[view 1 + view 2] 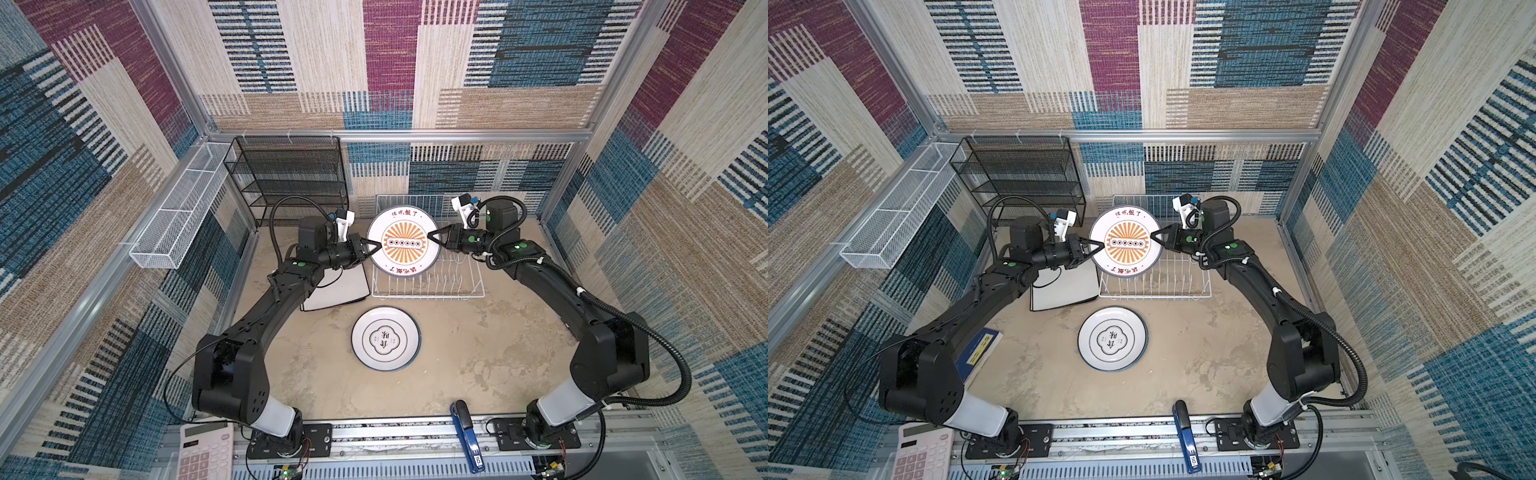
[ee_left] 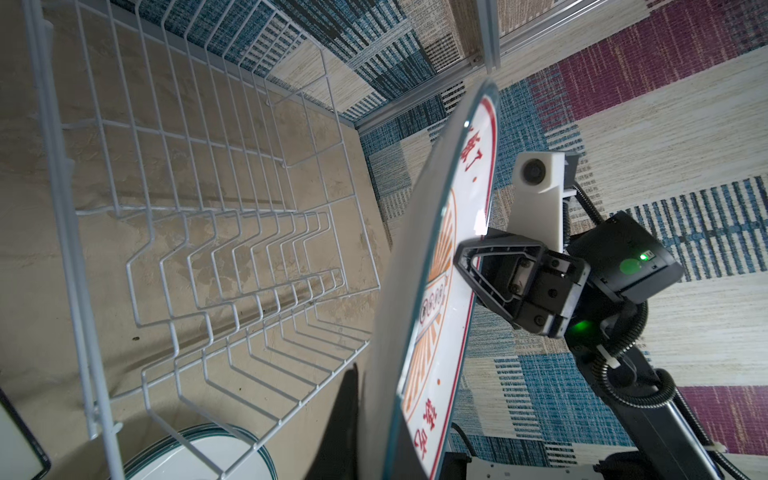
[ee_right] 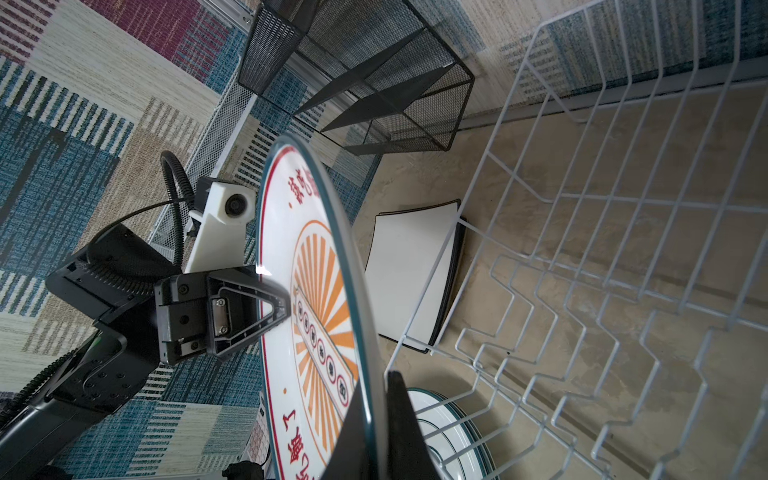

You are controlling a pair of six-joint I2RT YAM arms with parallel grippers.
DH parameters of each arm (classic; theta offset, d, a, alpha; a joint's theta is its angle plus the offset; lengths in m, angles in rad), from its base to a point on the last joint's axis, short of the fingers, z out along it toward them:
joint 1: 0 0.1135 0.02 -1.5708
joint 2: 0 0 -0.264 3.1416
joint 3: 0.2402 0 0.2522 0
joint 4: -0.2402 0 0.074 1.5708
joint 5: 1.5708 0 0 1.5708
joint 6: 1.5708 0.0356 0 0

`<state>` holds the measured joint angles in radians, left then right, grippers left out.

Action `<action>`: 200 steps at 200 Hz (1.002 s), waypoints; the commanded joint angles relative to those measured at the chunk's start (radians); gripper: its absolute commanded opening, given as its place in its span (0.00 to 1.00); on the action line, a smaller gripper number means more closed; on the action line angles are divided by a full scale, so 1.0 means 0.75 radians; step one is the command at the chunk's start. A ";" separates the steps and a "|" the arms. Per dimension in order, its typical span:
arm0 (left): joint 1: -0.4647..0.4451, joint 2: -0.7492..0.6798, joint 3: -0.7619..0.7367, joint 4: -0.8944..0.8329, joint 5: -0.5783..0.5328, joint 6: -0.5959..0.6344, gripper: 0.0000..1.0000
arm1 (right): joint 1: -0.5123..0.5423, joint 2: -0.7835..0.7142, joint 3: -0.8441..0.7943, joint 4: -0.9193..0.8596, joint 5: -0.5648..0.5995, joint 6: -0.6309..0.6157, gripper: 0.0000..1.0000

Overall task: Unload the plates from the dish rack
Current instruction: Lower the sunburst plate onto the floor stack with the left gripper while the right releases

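Left gripper (image 1: 377, 245) clenched on one rim of the sunburst plate (image 1: 404, 243), right gripper (image 1: 431, 237) clenched on the opposite rim, raised above the dish rack (image 1: 428, 289). Loosen one side only with the other firm, then lower flat onto the surface (image 1: 478, 353) beside the round plate (image 1: 385, 338).

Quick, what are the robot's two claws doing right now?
The left gripper is shut on the sunburst plate, pinching its rim.
The right gripper is shut on the sunburst plate too, pinching the opposite rim.
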<state>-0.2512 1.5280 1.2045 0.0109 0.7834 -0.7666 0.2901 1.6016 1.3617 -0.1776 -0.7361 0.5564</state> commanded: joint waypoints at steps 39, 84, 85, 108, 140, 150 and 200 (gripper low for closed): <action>0.000 -0.013 0.047 -0.072 -0.022 0.049 0.00 | 0.002 -0.058 -0.023 0.068 0.069 -0.018 0.31; 0.005 -0.084 0.083 -0.217 -0.100 0.085 0.00 | 0.003 -0.149 -0.044 0.024 0.179 -0.167 0.73; 0.005 -0.086 0.084 -0.221 -0.101 0.085 0.00 | 0.002 -0.152 -0.045 0.024 0.183 -0.172 0.74; 0.016 -0.136 0.118 -0.332 -0.128 0.123 0.00 | 0.004 -0.239 -0.105 0.032 0.269 -0.271 0.99; 0.028 -0.239 0.120 -0.457 -0.176 0.163 0.00 | 0.010 -0.337 -0.178 0.049 0.317 -0.425 0.99; 0.028 -0.282 0.102 -0.480 -0.195 0.168 0.00 | 0.015 -0.368 -0.209 0.061 0.298 -0.496 0.99; 0.038 -0.456 -0.037 -0.641 -0.242 0.207 0.00 | 0.063 -0.528 -0.359 0.060 0.212 -0.840 0.99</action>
<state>-0.2268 1.2289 1.2148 -0.4004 0.6262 -0.6476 0.3237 1.2461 1.1252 -0.1543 -0.5503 0.0929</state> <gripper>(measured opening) 0.089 0.993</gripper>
